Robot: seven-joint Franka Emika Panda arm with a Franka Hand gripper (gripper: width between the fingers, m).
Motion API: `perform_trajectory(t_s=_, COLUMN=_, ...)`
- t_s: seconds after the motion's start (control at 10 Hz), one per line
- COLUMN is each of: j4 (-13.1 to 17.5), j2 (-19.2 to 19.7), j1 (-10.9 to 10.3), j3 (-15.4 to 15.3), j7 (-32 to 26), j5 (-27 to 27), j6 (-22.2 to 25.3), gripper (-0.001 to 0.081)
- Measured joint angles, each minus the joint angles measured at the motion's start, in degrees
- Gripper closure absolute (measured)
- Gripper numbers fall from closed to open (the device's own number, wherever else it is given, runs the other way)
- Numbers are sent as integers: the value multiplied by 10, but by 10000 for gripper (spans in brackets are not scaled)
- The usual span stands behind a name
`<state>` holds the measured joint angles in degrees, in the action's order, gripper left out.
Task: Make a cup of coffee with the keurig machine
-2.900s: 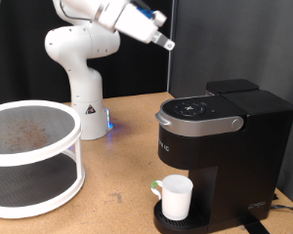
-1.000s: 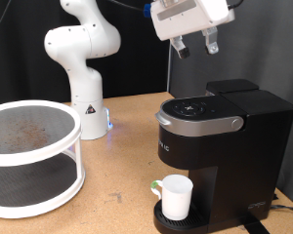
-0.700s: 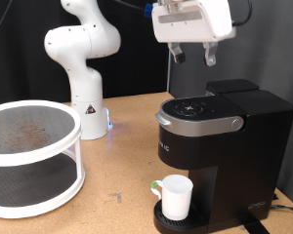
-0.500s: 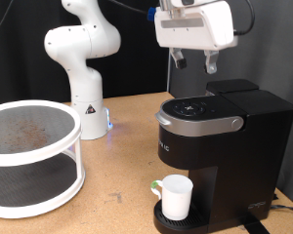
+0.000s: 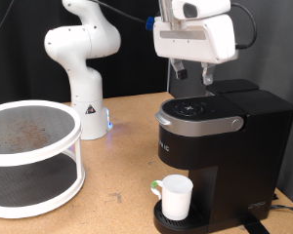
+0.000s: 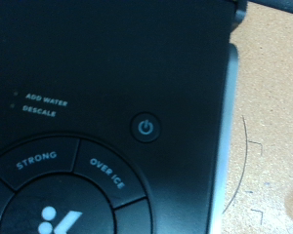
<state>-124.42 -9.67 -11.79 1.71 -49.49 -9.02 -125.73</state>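
The black keurig machine [image 5: 225, 146] stands at the exterior view's right with its lid shut. The white cup [image 5: 175, 196] sits on its drip tray under the spout. My gripper [image 5: 194, 75] hangs point-down just above the machine's silver-trimmed top panel, with its fingers [image 5: 208, 74] apart and nothing between them. The wrist view shows the top panel of the keurig machine [image 6: 98, 88] close up, with the power button [image 6: 146, 127] and the STRONG and OVER ICE buttons. The fingers do not show in the wrist view.
A white two-tier round rack [image 5: 29, 156] stands at the exterior view's left. The arm's white base [image 5: 83, 83] stands behind it on the wooden table [image 5: 122, 166]. A cable runs off the machine's lower right.
The gripper has swung from a tilted pose to pointing straight down and has come lower, closer to the machine's top panel. The cup and the machine have not moved.
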Motion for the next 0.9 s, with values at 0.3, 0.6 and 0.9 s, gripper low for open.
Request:
perform_trajectory(t_s=0.3, j4=-13, j2=7, j1=0, j3=0, j7=-7, j5=0, j6=1, gripper=443)
perform_trajectory(t_s=0.6, j4=-27, j2=21, j1=0, j3=0, j7=-6, j5=5, j6=-3, gripper=744)
perform_trajectory(t_s=0.9, j4=-34, j2=32, j1=1, j3=0, j7=-6, j5=5, j6=-23, gripper=802)
